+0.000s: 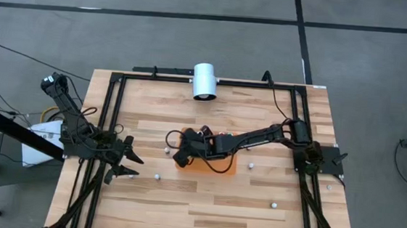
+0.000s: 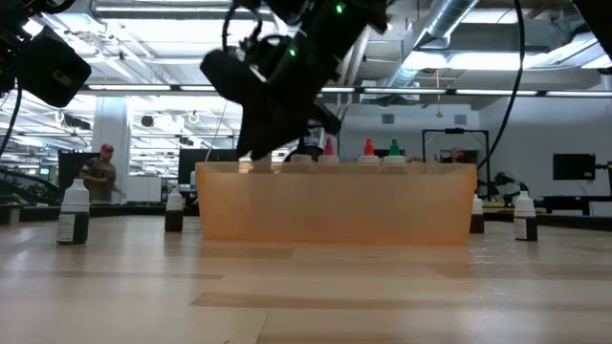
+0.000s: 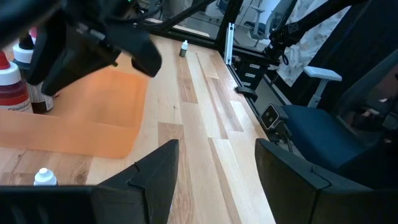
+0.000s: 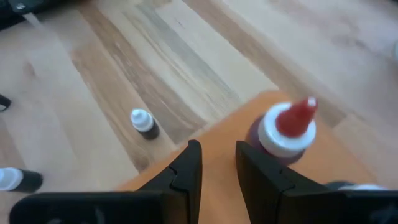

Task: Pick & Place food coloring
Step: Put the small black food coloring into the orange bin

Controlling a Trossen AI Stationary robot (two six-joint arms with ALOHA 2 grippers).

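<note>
- The right gripper (image 1: 179, 158) hangs over the left edge of the orange bin (image 1: 225, 167) near the middle of the table (image 1: 204, 201). Its fingers (image 4: 186, 171) stand a little apart with nothing between them.
- A red-topped bottle (image 4: 287, 129) stands upright in the bin just beside those fingers, so a drop-off looks finished, or the gripper is between bottles.
- Other bottles wait on the bare wood: a white-capped bottle (image 4: 143, 123) just off the bin's edge, one (image 1: 158, 176) toward the front-left, one (image 1: 273, 204) near the front-right corner.
- Next move, as I judge it: travel to the nearest loose bottle, spread the fingers, come down around its cap without tipping it, then carry it to the bin.
- The left gripper (image 1: 125, 163) waits at the table's left edge, fingers (image 3: 155, 177) spread wide and empty.
</note>
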